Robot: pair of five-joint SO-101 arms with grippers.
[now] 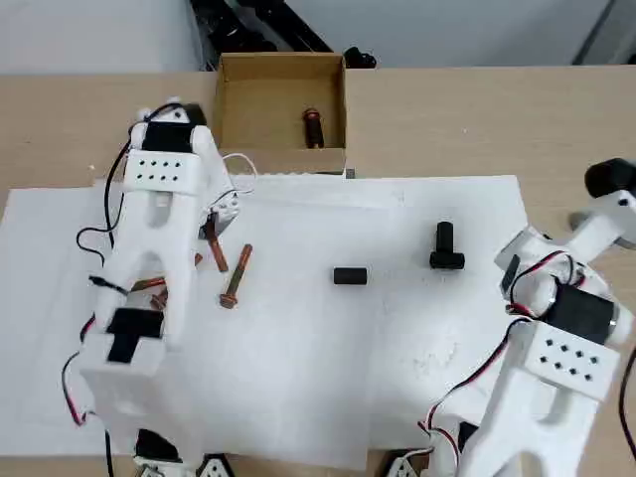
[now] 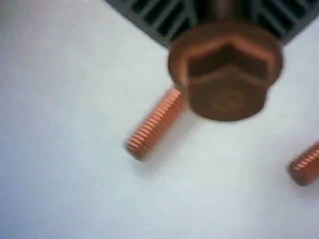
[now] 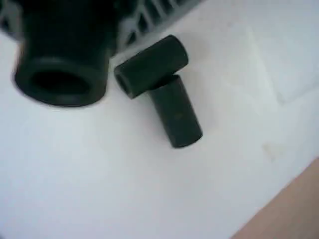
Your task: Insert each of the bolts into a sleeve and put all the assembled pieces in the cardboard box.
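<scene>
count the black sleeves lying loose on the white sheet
3: one sleeve alone near the middle; two more touching in a T nearer the right arm. A fourth is held in the right gripper, not counted.

The sheet lies on the table. Behind its far edge, left of centre, stands the box, with an assembled piece in it. Loose bolts lie on the sheet's left part; the left gripper holds a bolt above them. A lone sleeve lies mid-sheet. Right of it, a sleeve pair touches in a T. Near the pair, on its right, the right gripper holds a sleeve.
</scene>
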